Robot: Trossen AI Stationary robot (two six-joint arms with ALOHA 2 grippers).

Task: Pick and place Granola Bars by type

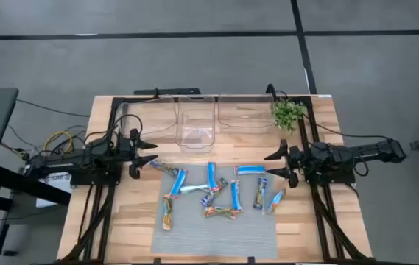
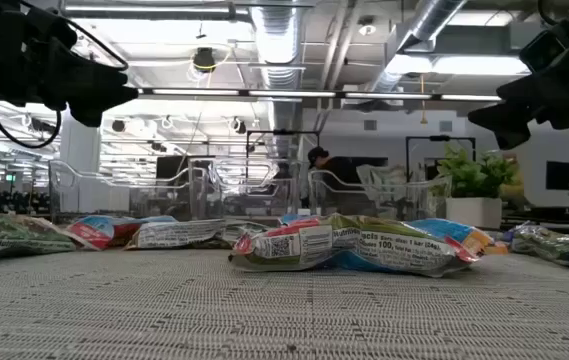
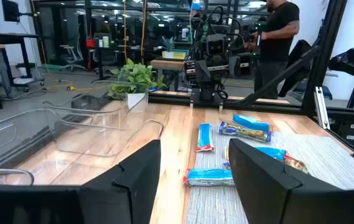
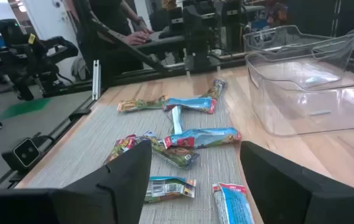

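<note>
On the wooden tabletop [image 1: 121, 221] lies a grey woven mat [image 1: 216, 235], and the Granola Bars [image 1: 213, 190] are scattered across its far half, none yet sorted. Some bars are bright blue, for example one [image 1: 250, 170] nearest my right side; others are brownish and multicoloured, for example one [image 1: 168, 213] at the mat's left edge. Several bars in the middle overlap or touch one another. Beyond the mat stand three clear plastic bins [image 1: 196, 125], side by side, with no bar visible inside. A small green plant [image 1: 289, 113] sits at the far right corner.

My left pincer [image 1: 144, 154] hovers over bare wood just left of the mat, fingers spread wide, holding nothing. My right pincer [image 1: 277, 165] hovers at the mat's right edge, likewise spread wide and empty, close to the blue bar but apart from it. The two pincers point toward each other across the bars. A person in dark clothing [image 3: 277, 31] stands behind the tabletop.
</note>
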